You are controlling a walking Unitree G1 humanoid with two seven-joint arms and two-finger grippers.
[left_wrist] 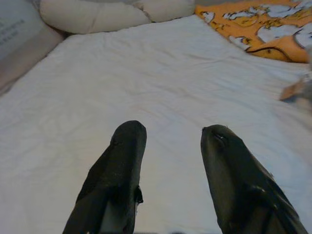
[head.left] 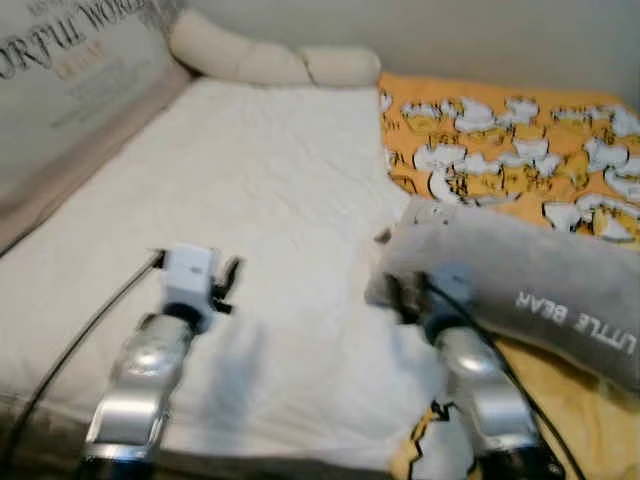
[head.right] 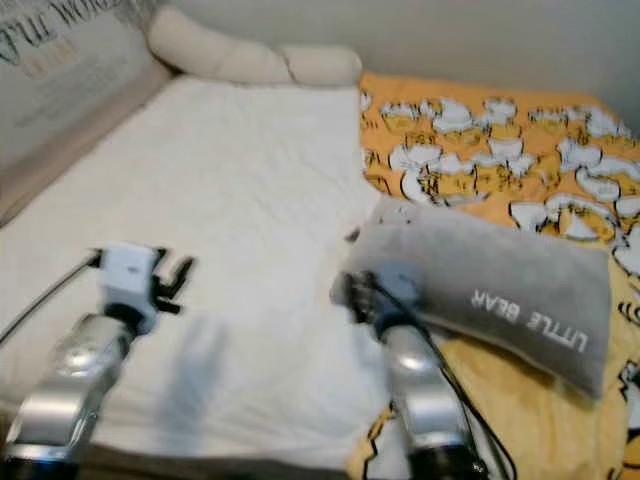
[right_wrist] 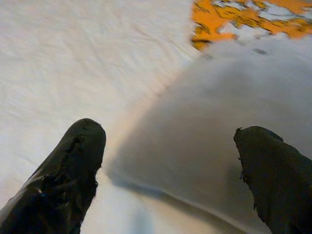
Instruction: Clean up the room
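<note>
**Grey pillow: handling assessment at the bed**

While the right gripper point(right_wrist: 170, 161) stands at the near-left end of the grey pillow point(head.right: 490, 290), its fingers are spread wide to either side of that end and hold nothing. The pillow lies on the right of the bed, partly on the white sheet point(head.left: 260, 200) and partly on the orange patterned blanket point(head.left: 500, 140). It looks soft, light and easily squashed; a pinch on its end or corner seems the soundest hold, though the fabric may slip or sag. The left gripper point(left_wrist: 170, 141) hovers over the sheet, fingers apart, empty. No containers are in sight.
</note>
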